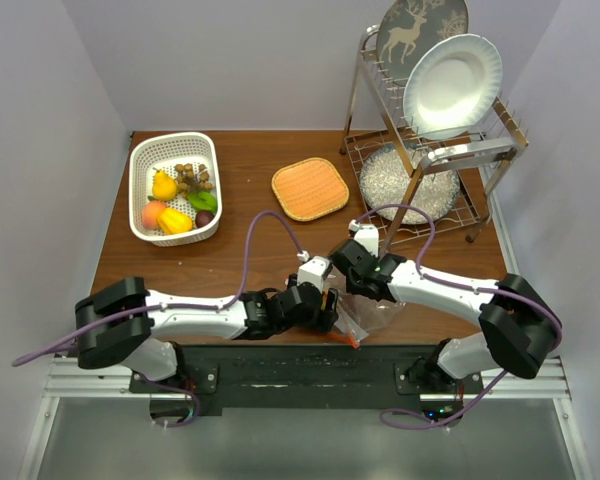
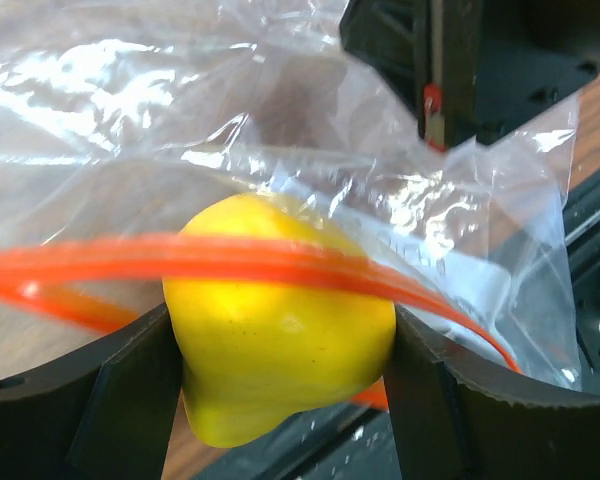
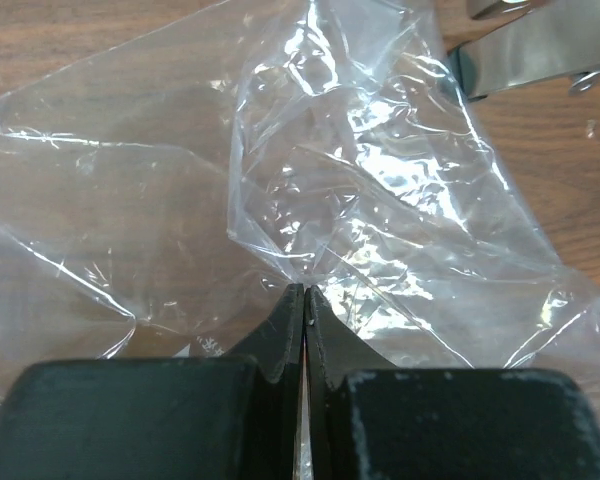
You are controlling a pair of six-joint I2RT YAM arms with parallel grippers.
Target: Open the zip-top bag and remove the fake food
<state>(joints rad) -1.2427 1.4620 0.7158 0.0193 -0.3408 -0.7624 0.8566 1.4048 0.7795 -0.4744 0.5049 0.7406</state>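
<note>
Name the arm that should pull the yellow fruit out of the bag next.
Left: the left tool grips the yellow fruit at the zipper; the right tool pinches the bag, anchoring it.

Bright, even light from overhead — only soft shadows on my surface point(image 1: 180, 262). White glare streaks the zip-top bag point(image 3: 380, 180) toward one o'clock; its orange zipper strip point(image 2: 230, 258) smears, out of focus.

Bag point(image 1: 375, 318) before mat point(image 1: 310, 188), basket point(image 1: 136, 195) left
</note>
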